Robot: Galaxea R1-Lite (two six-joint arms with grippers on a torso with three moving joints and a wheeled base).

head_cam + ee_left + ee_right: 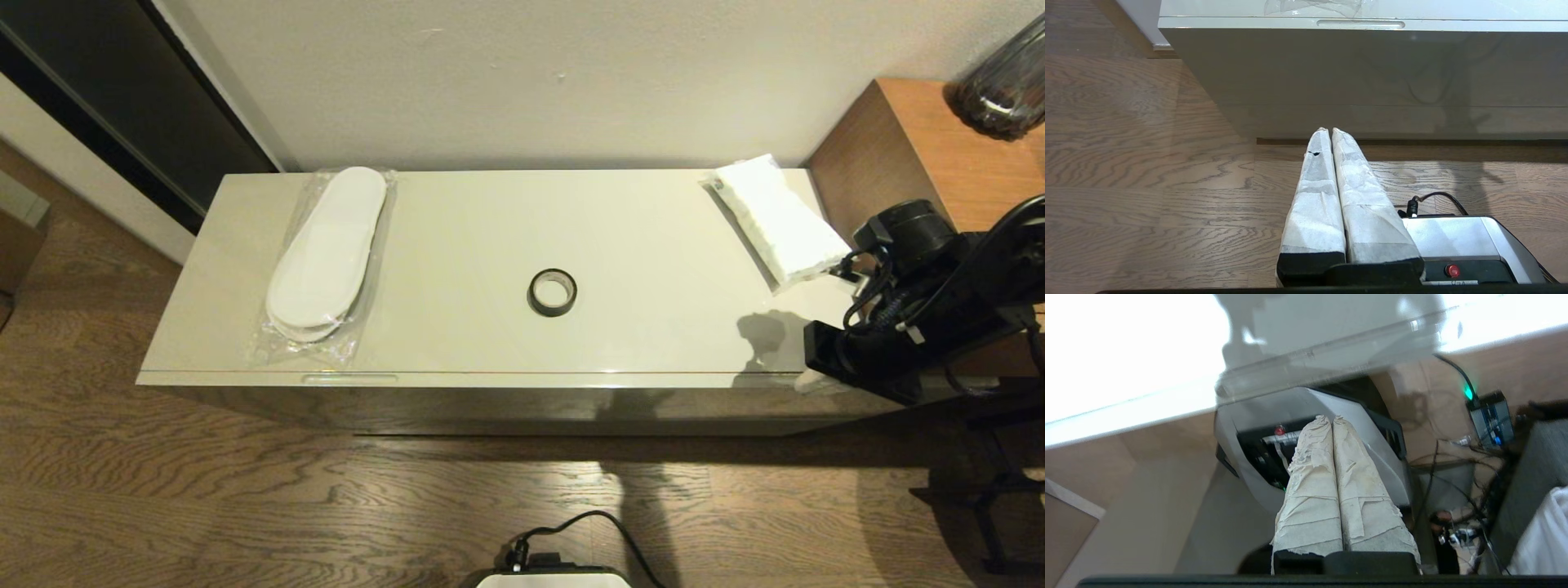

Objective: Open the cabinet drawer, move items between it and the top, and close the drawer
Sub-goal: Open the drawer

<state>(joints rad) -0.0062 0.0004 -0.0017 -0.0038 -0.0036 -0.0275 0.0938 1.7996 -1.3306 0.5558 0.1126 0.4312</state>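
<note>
One slipper bag [326, 260] at nine o'clock, one tape roll [552, 292] centre, one tissue pack [780, 219] at two o'clock on the top [457, 245], drawer [1363, 24] shut, right gripper [1332, 421] and left gripper [1329, 131] both pressed together

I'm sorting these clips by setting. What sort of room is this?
Probably a hotel room or bedroom: bagged white slippers lie on a low glossy cabinet against the wall, on a wooden floor, beside a brown wooden side unit.
</note>
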